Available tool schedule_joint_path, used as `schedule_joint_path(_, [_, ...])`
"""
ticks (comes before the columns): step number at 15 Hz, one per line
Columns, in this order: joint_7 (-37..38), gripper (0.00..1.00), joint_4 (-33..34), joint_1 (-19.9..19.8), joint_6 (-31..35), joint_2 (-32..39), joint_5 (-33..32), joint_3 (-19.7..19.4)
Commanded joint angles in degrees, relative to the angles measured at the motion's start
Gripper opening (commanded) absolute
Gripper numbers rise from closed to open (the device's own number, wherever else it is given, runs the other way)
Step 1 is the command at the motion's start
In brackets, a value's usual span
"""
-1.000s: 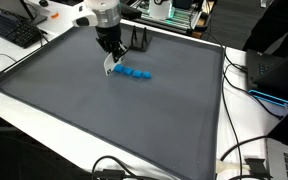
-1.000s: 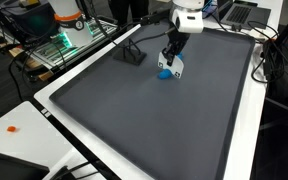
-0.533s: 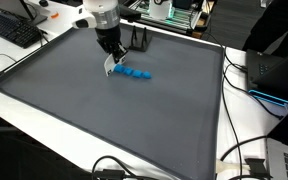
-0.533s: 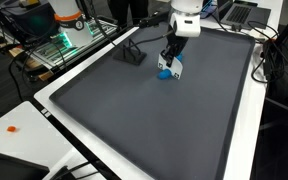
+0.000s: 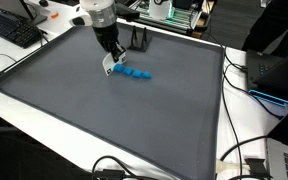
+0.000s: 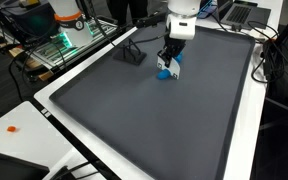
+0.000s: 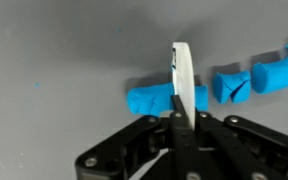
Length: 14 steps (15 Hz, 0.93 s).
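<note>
My gripper (image 7: 181, 112) is shut on a thin white blade-like tool (image 7: 182, 75) that points down onto a row of blue soft pieces (image 7: 164, 100). The blade sits across the leftmost blue piece; more cut blue pieces (image 7: 252, 80) lie to its right. In both exterior views the gripper (image 5: 111, 62) (image 6: 170, 60) stands low over the end of the blue row (image 5: 136, 73) (image 6: 164, 72) on the dark grey mat (image 5: 114, 120) (image 6: 154, 120).
A small black stand (image 6: 131, 54) (image 5: 142, 42) sits on the mat behind the gripper. A keyboard (image 5: 14, 30), cables (image 5: 246, 160) and electronics (image 6: 69, 40) surround the mat on white tables. A small orange item (image 6: 12, 128) lies on the table.
The gripper with the blade has moved down very slightly over the blue row; otherwise nothing visibly changed.
</note>
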Motion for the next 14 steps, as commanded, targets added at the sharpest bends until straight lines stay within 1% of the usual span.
schedule_joint_path(1, [3.05, 0.01, -4.05, 0.18, -0.37, -1.87, -1.29, -1.38])
schedule_joint_path(4, [4.60, 0.01, -5.32, 0.24, -0.33, -2.97, -1.50, -1.75])
schedule_joint_path(12, [0.71, 0.01, -7.03, -0.85, 0.73, -2.37, 4.48, 1.66])
schedule_joint_path(14, [0.37, 0.01, -6.90, -0.76, 0.75, -2.56, 4.93, 1.78])
